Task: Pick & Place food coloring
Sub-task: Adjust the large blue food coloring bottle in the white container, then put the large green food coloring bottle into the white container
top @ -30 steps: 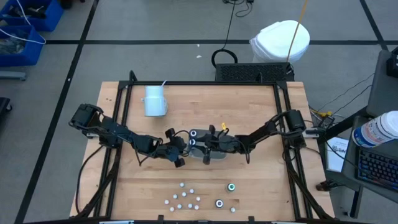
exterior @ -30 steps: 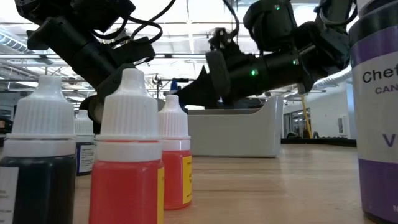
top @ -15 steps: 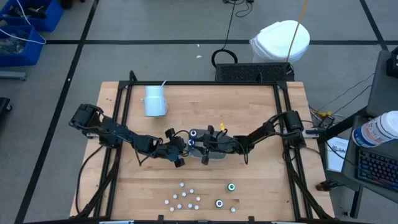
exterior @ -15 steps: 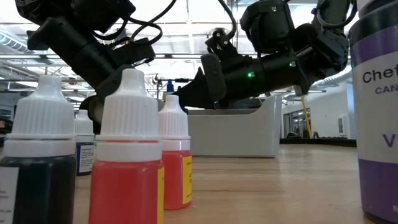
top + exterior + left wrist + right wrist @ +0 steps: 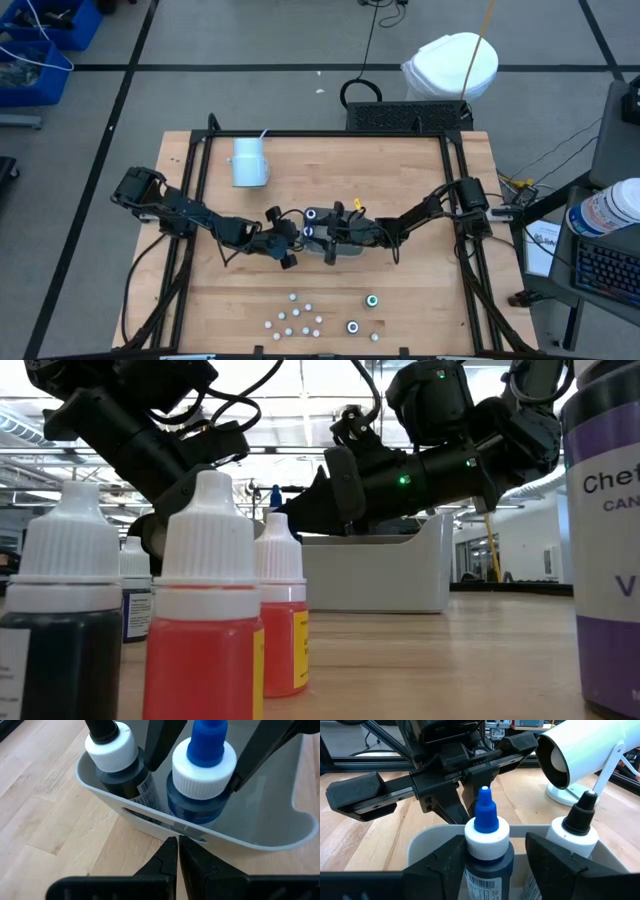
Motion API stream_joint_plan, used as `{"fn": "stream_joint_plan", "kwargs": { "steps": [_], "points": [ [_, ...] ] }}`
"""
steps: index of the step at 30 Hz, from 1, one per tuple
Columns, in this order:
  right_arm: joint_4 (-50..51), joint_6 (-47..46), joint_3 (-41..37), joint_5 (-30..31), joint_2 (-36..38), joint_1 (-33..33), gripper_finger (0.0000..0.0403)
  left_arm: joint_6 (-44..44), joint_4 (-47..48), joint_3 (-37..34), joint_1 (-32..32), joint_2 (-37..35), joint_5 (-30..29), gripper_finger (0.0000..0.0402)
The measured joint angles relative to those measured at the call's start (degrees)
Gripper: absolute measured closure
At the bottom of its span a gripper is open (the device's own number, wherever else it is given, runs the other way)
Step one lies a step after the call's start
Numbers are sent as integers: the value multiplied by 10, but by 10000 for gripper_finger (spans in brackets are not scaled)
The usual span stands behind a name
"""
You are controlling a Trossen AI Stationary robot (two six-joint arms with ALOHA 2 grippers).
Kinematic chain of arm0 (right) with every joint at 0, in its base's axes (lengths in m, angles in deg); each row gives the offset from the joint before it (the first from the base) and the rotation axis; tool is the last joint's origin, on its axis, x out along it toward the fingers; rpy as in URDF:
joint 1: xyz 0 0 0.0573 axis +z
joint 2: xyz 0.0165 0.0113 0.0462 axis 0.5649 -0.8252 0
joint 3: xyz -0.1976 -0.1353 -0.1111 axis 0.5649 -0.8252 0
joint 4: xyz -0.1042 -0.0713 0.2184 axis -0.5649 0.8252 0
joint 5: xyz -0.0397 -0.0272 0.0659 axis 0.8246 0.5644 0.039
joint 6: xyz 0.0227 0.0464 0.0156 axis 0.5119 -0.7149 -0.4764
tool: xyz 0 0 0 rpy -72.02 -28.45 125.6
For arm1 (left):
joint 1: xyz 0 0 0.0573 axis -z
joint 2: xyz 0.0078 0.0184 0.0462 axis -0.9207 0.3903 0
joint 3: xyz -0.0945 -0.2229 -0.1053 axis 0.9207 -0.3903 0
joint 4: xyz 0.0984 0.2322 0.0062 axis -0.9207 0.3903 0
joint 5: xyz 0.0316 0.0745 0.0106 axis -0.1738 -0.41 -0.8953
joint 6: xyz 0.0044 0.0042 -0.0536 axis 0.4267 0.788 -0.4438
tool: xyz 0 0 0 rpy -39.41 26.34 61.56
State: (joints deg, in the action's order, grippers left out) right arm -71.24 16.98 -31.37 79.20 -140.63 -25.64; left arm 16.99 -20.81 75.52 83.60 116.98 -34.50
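Note:
A grey tray (image 5: 345, 245) stands mid-table with two dark food coloring bottles upright in it: a blue-tipped one (image 5: 487, 840) and a black-tipped one (image 5: 575, 830). My right gripper (image 5: 492, 865) is open, one finger on each side of the blue-tipped bottle (image 5: 204, 765), coming level from the table's right. My left gripper (image 5: 177, 855) is shut, its tips at the tray's outer wall (image 5: 150, 817) on the left side. Several small white-capped bottles (image 5: 300, 318) and two teal-topped ones (image 5: 372, 300) stand near the front edge. My left gripper's shut fingertips (image 5: 170, 847) stand right at the lower part of the tray's left outer wall, slanting down from the table's left. Whether they touch the wall, I cannot tell.
A white desk lamp stands at the far left of the table. In the low view, red-bodied bottles (image 5: 205, 630), a dark one (image 5: 60, 640) and a purple-labelled one (image 5: 605, 540) stand close to the camera at the front edge.
My right gripper has opened around the blue-tipped bottle and let go of it; the bottle stays upright in the tray. Both arms have kept their places.

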Motion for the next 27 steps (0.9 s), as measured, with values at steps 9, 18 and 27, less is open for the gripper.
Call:
{"fn": "stream_joint_plan", "kwargs": {
  "steps": [9, 18, 27],
  "points": [
    [10, 15, -1, 1, 11, 0, 195, -7, 2, 0, 0, 0, 0, 376],
    [37, 42, -1, 3, 48, 0, 195, -12, 9, 0, 0, 0, 2, 376],
    [110, 77, -1, 3, 137, 9, 195, -10, 11, 0, 0, 0, 2, 376]
  ]
}}
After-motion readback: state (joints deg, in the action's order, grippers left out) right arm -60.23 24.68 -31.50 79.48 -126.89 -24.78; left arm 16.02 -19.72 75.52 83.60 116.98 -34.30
